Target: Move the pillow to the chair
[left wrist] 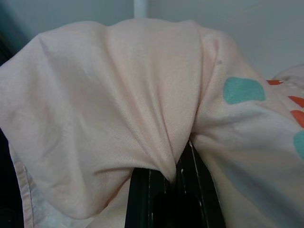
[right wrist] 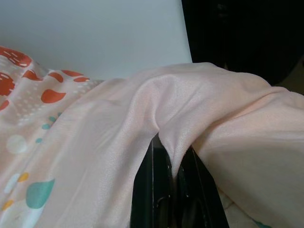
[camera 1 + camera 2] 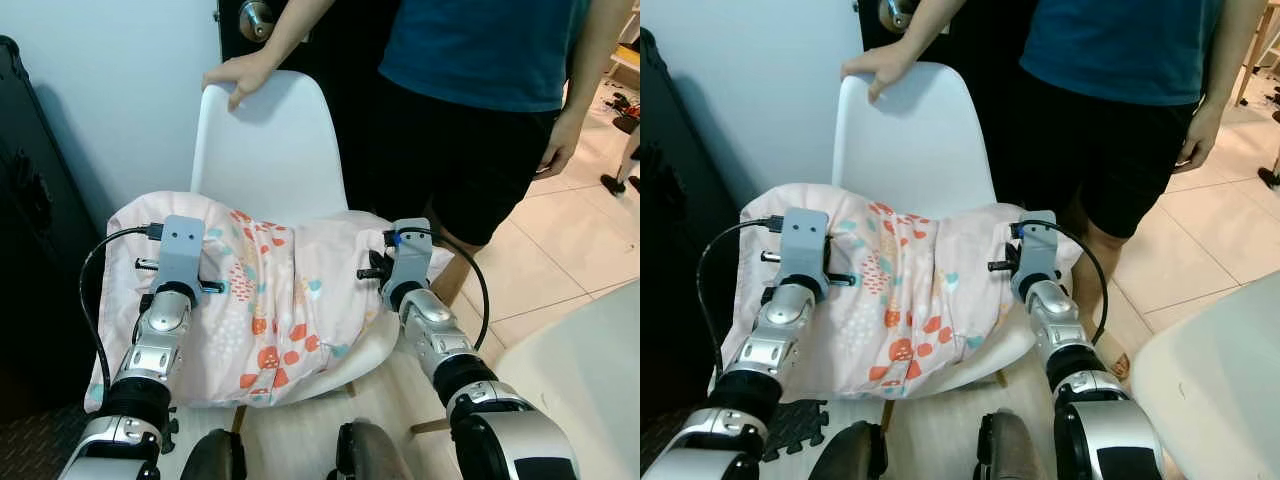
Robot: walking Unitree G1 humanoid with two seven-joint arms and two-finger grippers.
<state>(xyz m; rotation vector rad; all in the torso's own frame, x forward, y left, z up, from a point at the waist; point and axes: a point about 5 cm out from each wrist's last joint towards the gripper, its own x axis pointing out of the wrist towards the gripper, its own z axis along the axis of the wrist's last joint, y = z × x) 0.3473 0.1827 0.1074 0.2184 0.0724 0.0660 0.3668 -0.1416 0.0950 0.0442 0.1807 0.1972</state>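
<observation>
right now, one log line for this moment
left gripper shut on pillow | right gripper shut on pillow | pillow on chair | person's hand on chair back

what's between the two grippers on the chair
The pink pillow spans the stretch between left gripper and right gripper, seen in both eye views.

Pink patterned pillow (image 3: 270,300) draped over white chair (image 3: 275,140) seat

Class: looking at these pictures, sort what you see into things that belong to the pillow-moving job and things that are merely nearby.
Belong to the job:
pillow
chair
left pincer, shut on the pillow
right pincer, shut on the pillow

Merely nearby:
person, hand on the chair back
door knob
</observation>
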